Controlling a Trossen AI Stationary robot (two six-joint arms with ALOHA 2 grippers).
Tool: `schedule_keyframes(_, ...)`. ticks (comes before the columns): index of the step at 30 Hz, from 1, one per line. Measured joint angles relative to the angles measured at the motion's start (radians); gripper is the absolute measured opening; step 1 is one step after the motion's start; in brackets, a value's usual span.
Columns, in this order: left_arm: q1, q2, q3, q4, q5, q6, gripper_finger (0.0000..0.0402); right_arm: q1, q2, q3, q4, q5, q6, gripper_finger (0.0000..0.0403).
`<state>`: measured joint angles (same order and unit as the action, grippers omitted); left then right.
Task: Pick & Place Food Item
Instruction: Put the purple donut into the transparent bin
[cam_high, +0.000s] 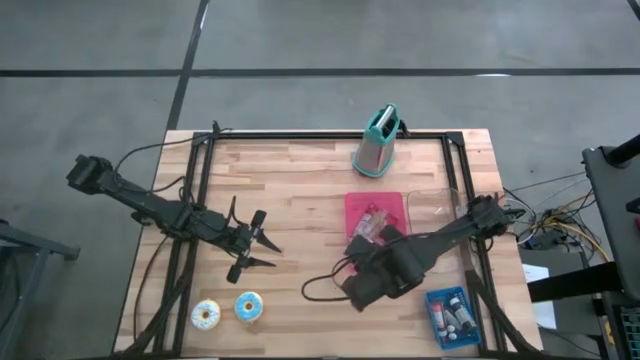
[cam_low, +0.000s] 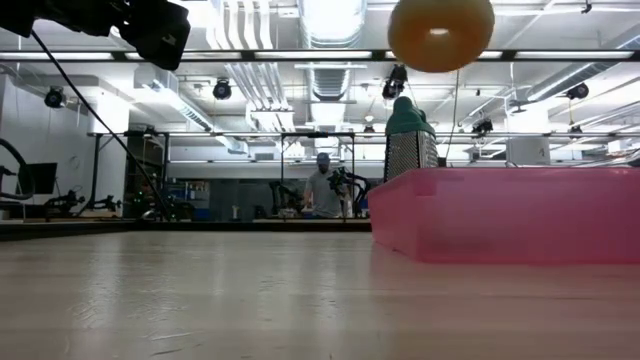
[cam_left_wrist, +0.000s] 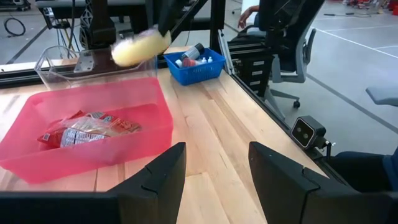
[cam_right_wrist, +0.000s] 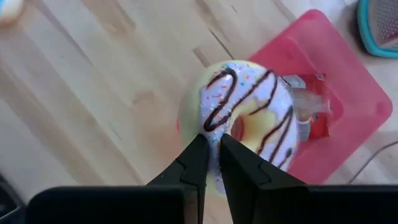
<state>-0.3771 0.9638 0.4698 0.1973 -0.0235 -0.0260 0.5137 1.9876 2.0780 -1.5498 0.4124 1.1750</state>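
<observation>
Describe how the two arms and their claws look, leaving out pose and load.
Both arms are dark, jointed and slim, on black frames at the table's sides. The left claw has two thin black fingers, flat and blocky seen close. The right claw has matching black fingers tapering to narrow tips, behind a bulky dark wrist. A black cable loops over the table beside the right arm.

You've got a teal grater (cam_high: 377, 146) standing at the top centre of the high view, a blue basket (cam_high: 452, 317) of small bottles at lower right, and a clear tub (cam_high: 437, 203) right of centre; a person (cam_low: 322, 188) stands far back in the low view.
</observation>
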Motion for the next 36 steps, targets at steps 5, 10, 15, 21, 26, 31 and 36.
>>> schedule_keyframes(5, 0.000, 0.000, 0.000, -0.003, 0.000, 0.000, 0.0181, 0.006, -0.077, -0.053, -0.024, -0.001, 0.105, 0.0036)
schedule_keyframes(10, 0.000, 0.002, 0.000, -0.015, 0.000, 0.000, 0.0181, 0.006, -0.184, -0.179, -0.019, 0.006, 0.176, 0.0036)
schedule_keyframes(15, 0.000, 0.002, 0.000, -0.016, 0.000, 0.000, 0.0181, 0.006, -0.307, -0.355, -0.022, 0.007, 0.312, 0.0036)
schedule_keyframes(21, 0.000, 0.002, 0.000, -0.018, 0.000, 0.000, 0.0181, 0.006, -0.448, -0.579, -0.023, 0.002, 0.497, 0.0036)
schedule_keyframes(26, 0.000, 0.002, 0.000, -0.018, 0.000, 0.000, 0.0181, 0.006, -0.517, -0.728, -0.021, -0.010, 0.696, 0.0036)
schedule_keyframes(31, 0.000, 0.002, 0.000, -0.018, 0.000, 0.000, 0.0181, 0.006, -0.554, -0.837, -0.017, -0.101, 0.749, 0.0036)
schedule_keyframes(36, 0.000, 0.002, 0.000, -0.018, 0.000, 0.000, 0.0181, 0.007, -0.559, -0.938, 0.034, -0.156, 0.813, 0.0036)
